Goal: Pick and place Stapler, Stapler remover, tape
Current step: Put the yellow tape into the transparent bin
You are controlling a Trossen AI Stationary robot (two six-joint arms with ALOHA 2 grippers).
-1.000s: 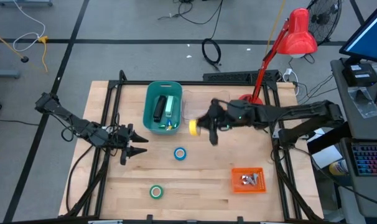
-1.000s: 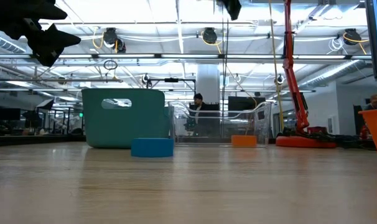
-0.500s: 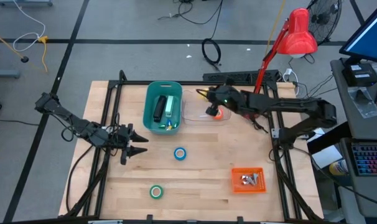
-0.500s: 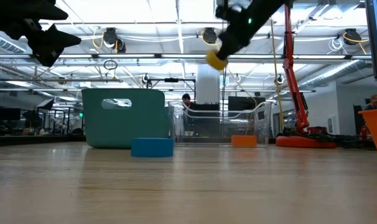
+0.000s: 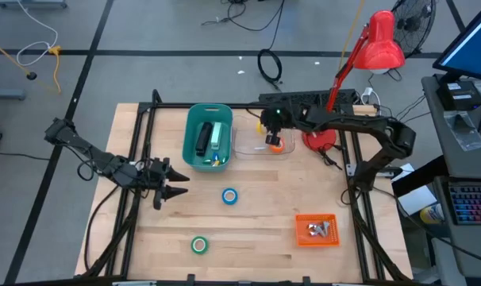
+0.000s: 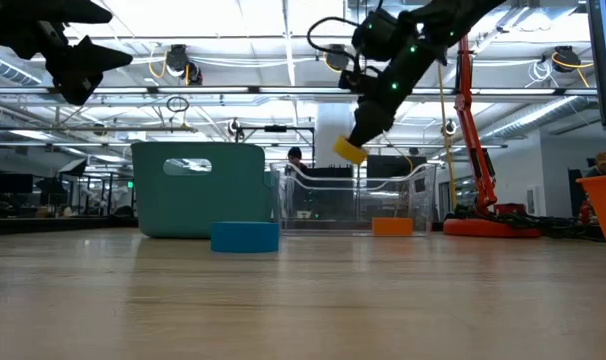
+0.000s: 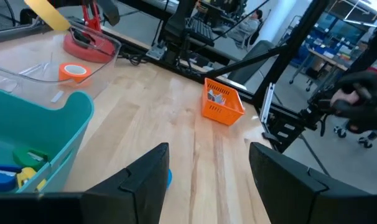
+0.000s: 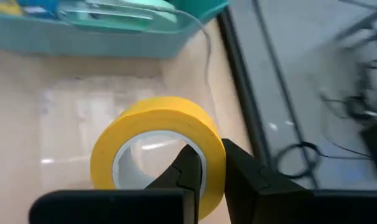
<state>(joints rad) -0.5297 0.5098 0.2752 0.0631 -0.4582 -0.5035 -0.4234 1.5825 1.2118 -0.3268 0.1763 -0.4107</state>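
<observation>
Nearest the table's front edge lies the green tape roll (image 5: 198, 245), flat on the wood, and off to its right sits a small orange basket (image 5: 316, 229) with metal pieces in it. A little farther in, the blue tape roll (image 5: 229, 196) lies flat near the middle of the table (image 5: 256, 254); in the low view it shows as a blue disc (image 6: 244, 236) in front of the teal bin.

The left gripper (image 5: 171, 186) hangs above the table's left part, level with the blue roll but well apart from it. Its fingers (image 7: 145, 183) stand parted with bare wood between them — nothing is held.

Behind the blue roll stands the teal bin (image 5: 190, 135), which holds a dark stapler (image 5: 202, 140), a pale green stapler (image 5: 216, 136) and a small yellow item at its near end. Just to the right of the bin is a clear plastic tray (image 5: 244, 144), and the orange-red tape roll (image 5: 277, 145) lies inside it.

The right gripper (image 5: 270, 130) is over that clear tray at the far side of the table, its arm reaching in from the right. Its fingers (image 8: 195, 177) are pinched on the wall of the yellow tape roll (image 8: 158, 149), one inside the ring and one outside. The low view shows the yellow roll (image 6: 349, 151) tilted and hanging in the air above the tray's rim, clear of the orange-red one below.

Farthest back, a red desk lamp (image 5: 377, 44) rises from its base at the table's far right corner.
</observation>
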